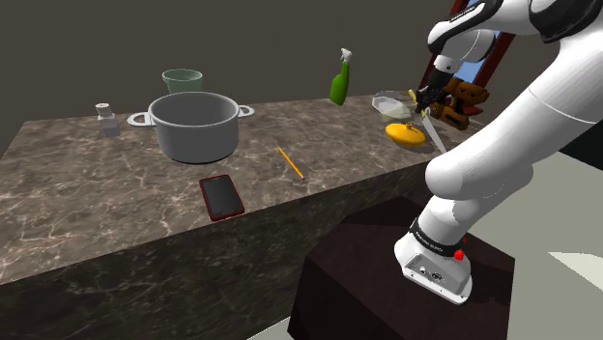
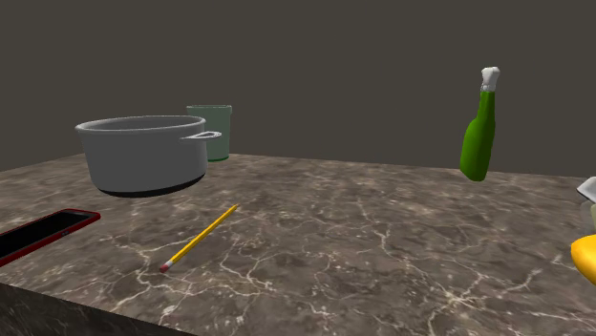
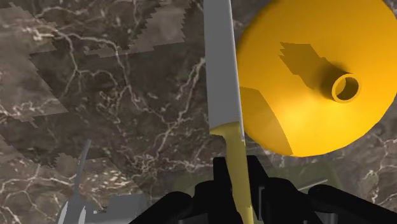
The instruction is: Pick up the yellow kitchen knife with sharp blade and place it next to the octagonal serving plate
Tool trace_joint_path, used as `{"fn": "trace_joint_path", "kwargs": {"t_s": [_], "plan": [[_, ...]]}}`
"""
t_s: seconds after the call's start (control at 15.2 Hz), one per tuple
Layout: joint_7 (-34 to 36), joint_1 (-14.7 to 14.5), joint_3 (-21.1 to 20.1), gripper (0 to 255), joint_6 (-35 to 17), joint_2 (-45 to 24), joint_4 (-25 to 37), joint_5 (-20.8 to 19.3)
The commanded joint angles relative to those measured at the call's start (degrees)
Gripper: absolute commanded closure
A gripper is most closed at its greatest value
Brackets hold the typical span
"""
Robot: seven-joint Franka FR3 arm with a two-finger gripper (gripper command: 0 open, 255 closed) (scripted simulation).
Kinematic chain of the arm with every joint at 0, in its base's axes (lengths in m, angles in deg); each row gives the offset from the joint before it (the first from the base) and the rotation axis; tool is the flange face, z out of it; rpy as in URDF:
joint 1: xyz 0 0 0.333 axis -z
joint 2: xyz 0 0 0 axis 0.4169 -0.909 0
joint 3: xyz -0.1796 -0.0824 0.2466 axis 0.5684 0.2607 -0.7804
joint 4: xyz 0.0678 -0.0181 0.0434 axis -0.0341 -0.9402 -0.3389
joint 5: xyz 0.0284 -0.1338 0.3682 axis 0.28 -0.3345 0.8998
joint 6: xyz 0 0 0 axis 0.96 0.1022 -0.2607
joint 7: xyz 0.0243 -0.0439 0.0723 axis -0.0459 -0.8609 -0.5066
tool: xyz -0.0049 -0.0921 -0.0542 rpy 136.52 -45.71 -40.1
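Note:
My black gripper (image 1: pixel 426 98) is shut on the knife's yellow handle (image 3: pixel 236 167). It hangs over the far right end of the marble counter (image 1: pixel 116 193) in the shoulder view. The grey blade (image 3: pixel 220 70) points away from the hand, down toward the counter, its tip (image 1: pixel 441 145) beside a yellow funnel (image 1: pixel 404 132). In the wrist view the two fingers (image 3: pixel 219 184) clasp the handle, and the funnel (image 3: pixel 312 76) lies close beside the blade. The pale octagonal plate (image 1: pixel 390 100) sits just behind the funnel and close under the gripper.
A grey pot (image 1: pixel 193 124), a green cup (image 1: pixel 182 79) and a shaker (image 1: pixel 106 118) stand on the counter's left part. A yellow pencil (image 1: pixel 290 161) and a red phone (image 1: pixel 221 195) lie mid-counter. A green spray bottle (image 1: pixel 339 79) stands at the back edge.

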Motion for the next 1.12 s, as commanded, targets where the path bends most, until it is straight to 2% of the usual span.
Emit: {"fn": "trace_joint_path", "kwargs": {"t_s": [0.0, 0.2, 0.66, 0.73, 0.79, 0.86, 0.99, 1.06], "plan": [[-0.6, -0.1, 0.8, 255, -2.6, -7.0, -1.5, 0.0], [-1.2, -0.7, 1.5, 255, -4.8, -8.3, -2.5, 0.7], [-1.0, -2.2, 3.0, 255, -4.8, -8.2, -2.5, 0.5], [-1.1, -1.7, 3.1, 0, -4.4, -7.0, -3.2, -0.2], [-0.3, -1.2, 2.7, 0, -4.5, -4.8, -5.2, -1.4], [-0.4, -1.9, 2.7, 0, -3.8, -6.7, -2.9, -0.4], [1.9, -1.9, 1.3, 0, -6.7, -4.8, -7.3, -1.4], [-1.0, -2.9, 3.8, 0, -4.8, -8.2, -2.5, 0.4]]}}
